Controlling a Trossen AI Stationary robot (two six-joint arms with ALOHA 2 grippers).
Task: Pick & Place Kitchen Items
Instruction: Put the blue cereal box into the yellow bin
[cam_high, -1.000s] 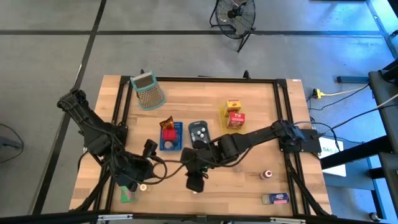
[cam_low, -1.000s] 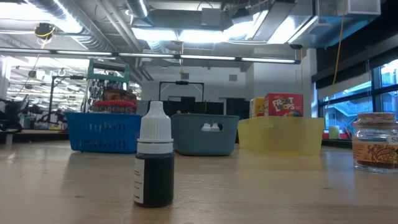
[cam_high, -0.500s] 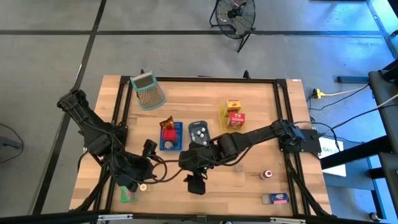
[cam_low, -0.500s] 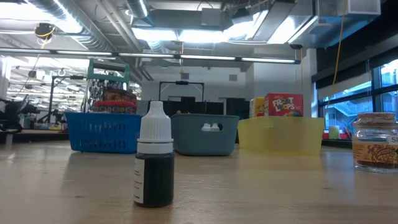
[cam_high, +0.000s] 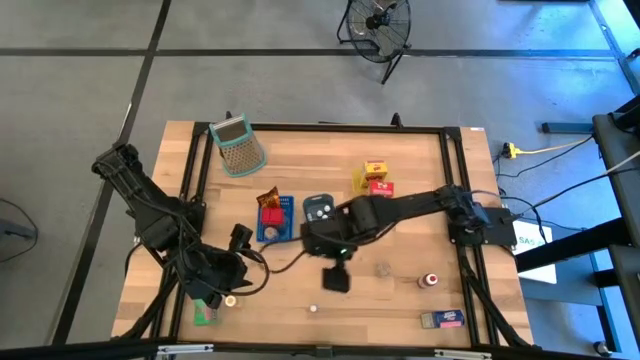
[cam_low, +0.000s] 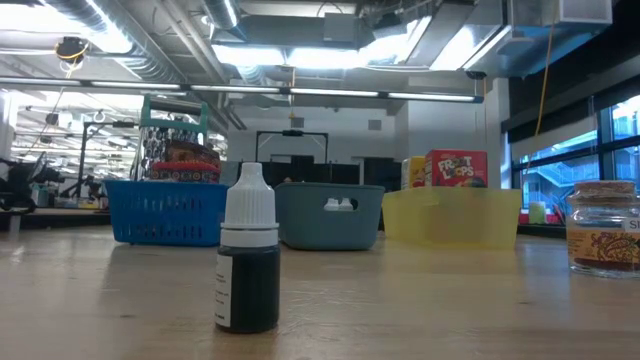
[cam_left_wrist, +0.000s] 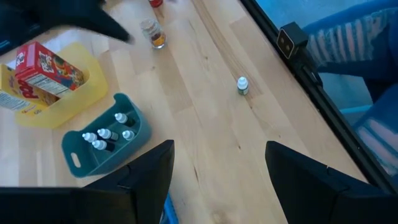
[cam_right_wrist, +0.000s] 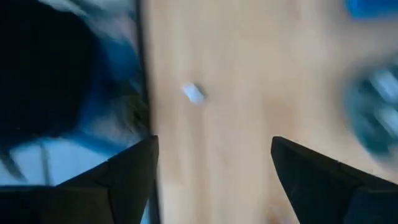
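The right pincer (cam_high: 337, 279) hangs over the middle of the tabletop (cam_high: 400, 300), lower centre of the high view. Its fingers (cam_right_wrist: 134, 177) stand wide apart in the wrist view, with nothing between them.

Just below it in the high view, a small white-capped dropper bottle (cam_high: 313, 308) stands upright and alone on the bare wood, clear of the pincer. In the low view the same bottle (cam_low: 247, 262) fills the centre-left foreground — dark body, white cap.

The left pincer (cam_high: 222, 293) waits at the lower left of the high view, near a green carton (cam_high: 205, 316). Its fingers (cam_left_wrist: 149, 180) are apart and empty.

Other items sit further up the frame: more white-capped bottles (cam_left_wrist: 109, 134) in the grey-blue tray (cam_high: 320, 212) at centre, red and yellow cartons (cam_high: 376, 183) in the yellow tray (cam_low: 450, 218) to its right, and a red tin (cam_high: 271, 215) with a brown packet (cam_high: 267, 198) in the blue tray (cam_high: 275, 233) to its left. A small jar (cam_high: 430, 280) stands at lower right — a blue carton (cam_high: 442, 320) lies below it. The box grater (cam_high: 237, 145) rests at upper left.
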